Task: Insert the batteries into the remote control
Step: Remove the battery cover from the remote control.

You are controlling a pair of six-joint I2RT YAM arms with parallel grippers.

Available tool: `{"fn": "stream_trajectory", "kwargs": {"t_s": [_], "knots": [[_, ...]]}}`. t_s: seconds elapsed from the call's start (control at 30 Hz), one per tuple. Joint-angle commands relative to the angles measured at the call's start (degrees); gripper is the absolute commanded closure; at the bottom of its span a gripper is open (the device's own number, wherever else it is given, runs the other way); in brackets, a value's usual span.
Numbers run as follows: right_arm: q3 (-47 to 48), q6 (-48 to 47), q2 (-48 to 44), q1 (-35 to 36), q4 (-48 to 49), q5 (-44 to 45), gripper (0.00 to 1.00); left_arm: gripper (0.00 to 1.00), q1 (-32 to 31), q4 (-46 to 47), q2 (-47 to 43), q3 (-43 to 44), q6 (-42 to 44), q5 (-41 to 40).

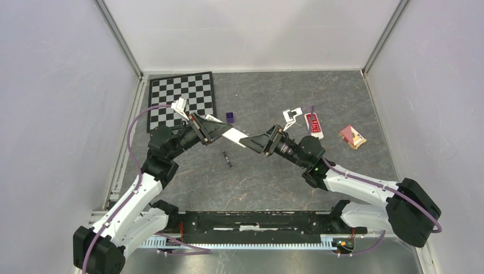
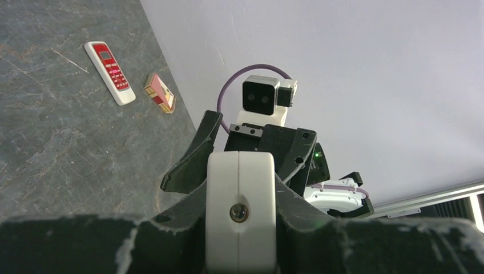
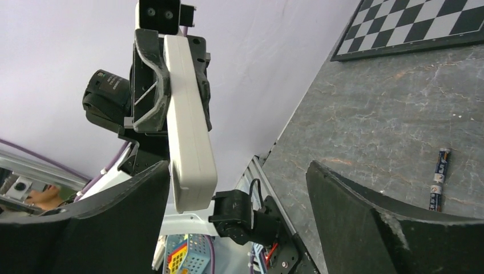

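Clamped in my left gripper (image 1: 221, 129), the white remote control (image 1: 235, 136) hangs in the air just off the chessboard mat's (image 1: 182, 97) near right corner, its free end inside my right gripper's (image 3: 238, 168) wide-open jaws. It looks light, rigid and slick, so I'd pinch its narrow sides near that end. The batteries (image 3: 438, 180), on the table (image 1: 285, 182) to the mat's near right, look prone to roll.

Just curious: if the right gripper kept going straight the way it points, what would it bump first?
Most likely the free end of the white remote, held by the left gripper. The open right gripper points at it, though the gap is hard to judge.
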Motion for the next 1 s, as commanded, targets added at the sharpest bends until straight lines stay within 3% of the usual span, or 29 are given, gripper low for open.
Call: {"fn": "stream_trajectory", "kwargs": {"t_s": [0.0, 0.17, 0.27, 0.37, 0.53, 0.6, 0.97], "knots": [[4.4, -1.4, 0.8, 0.0, 0.6, -2.3, 0.05, 0.98, 0.2, 3.7, -0.1, 1.5, 1.5, -0.5], [8.8, 1.2, 5.1, 0.0, 1.7, -4.1, 0.04, 0.98, 0.1, 4.6, 0.6, 2.0, 1.3, 0.4], [11.1, 3.1, 8.1, 0.0, 2.2, -5.1, 0.13, 0.98, 0.2, 4.6, 0.4, 2.2, 1.3, 0.4], [12.2, 4.9, 9.8, 0.4, 3.1, -5.5, 0.27, 0.98, 0.1, 5.0, 0.3, 2.3, 0.9, 0.7], [10.2, 5.3, 9.7, 0.6, 5.0, -5.3, 0.66, 0.98, 0.2, 4.9, -0.7, 2.7, -2.1, 0.2], [8.5, 5.3, 9.2, 0.5, 6.6, -5.2, 0.75, 0.98, 0.2, 4.6, -1.3, 3.4, -3.3, -0.1], [2.9, 5.3, 9.1, -0.5, 19.0, -8.8, 0.83, 0.98, 1.8, 3.5, -4.3, 3.8, -6.4, -2.1]]}}
